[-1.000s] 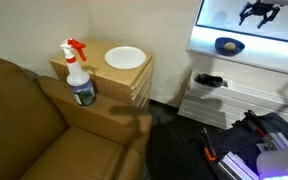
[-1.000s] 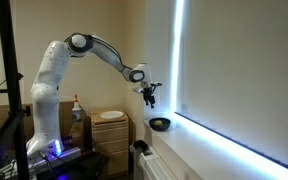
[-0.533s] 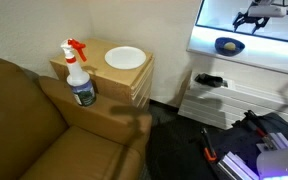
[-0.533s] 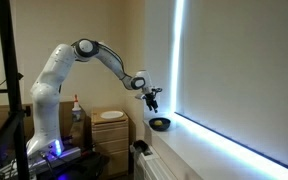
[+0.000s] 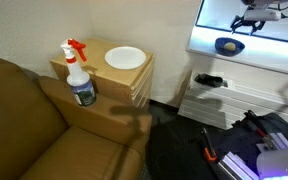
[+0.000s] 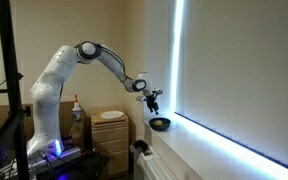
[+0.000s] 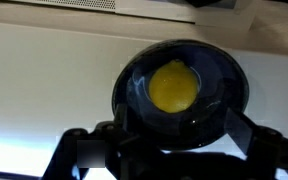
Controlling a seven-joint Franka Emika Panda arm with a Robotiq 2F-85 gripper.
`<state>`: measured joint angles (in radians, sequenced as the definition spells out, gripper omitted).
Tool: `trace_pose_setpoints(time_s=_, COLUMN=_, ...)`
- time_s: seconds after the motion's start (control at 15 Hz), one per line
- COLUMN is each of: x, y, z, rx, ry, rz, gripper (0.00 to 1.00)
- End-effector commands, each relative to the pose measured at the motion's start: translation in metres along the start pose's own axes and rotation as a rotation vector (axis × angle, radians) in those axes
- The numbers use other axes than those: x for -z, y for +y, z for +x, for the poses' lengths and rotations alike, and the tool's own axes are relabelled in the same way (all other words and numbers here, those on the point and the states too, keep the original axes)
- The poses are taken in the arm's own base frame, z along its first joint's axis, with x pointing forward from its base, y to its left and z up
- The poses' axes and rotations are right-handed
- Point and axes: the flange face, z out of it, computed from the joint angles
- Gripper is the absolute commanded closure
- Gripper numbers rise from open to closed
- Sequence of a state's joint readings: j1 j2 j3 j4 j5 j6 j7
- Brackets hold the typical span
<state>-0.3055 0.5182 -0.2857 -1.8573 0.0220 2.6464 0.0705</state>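
Your end effector [image 6: 154, 100] hangs released, fingers spread wide and holding nothing, right above the bowl [image 6: 160, 124]. The bowl sits on the white sill [image 5: 274, 55], a little in front of the bright blind [image 6: 234, 60]. From the wrist you're looking straight down into the dark bowl [image 7: 179, 95], with a round yellow lump [image 7: 173, 87] in its middle and your two fingers [image 7: 74, 150] showing at the bottom, one either side of the rim, not touching it. Nothing stands between the fingers and the bowl; the blind just behind is the only close neighbour. Everything else is well apart and lower down: a black thing [image 5: 208, 80] lies on the white ledge [image 5: 199, 100] under the sill. Further off, a spray bottle [image 5: 77, 72] stands on the arm of the brown couch and a white plate [image 5: 125, 57] on the wooden cabinet [image 5: 134, 90] beside it. Against a second ago, you've come down and in: the end effector was higher and farther back from the bowl, and now it's just over it, the arm stretched lower. The fingers are as wide as they were. The bowl, bottle and plate haven't budged.
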Motion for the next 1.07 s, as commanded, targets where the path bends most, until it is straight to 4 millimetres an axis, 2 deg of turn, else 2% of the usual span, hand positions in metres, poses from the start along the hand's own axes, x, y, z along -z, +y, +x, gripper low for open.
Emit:
trace_pose_setpoints(time_s=0.0, x=-0.032, y=-0.010, z=0.001, rx=0.013, ry=0.000, rz=-0.036, gripper=0.00)
trace_pose_setpoints(time_s=0.6, x=-0.085, y=-0.020, z=0.008, rx=-0.018, ry=0.064, rz=-0.115, gripper=0.00)
trace_pose_setpoints(time_s=1.0, x=-0.097, y=-0.032, z=0.023, rx=-0.014, ry=0.061, rz=-0.108, gripper=0.00)
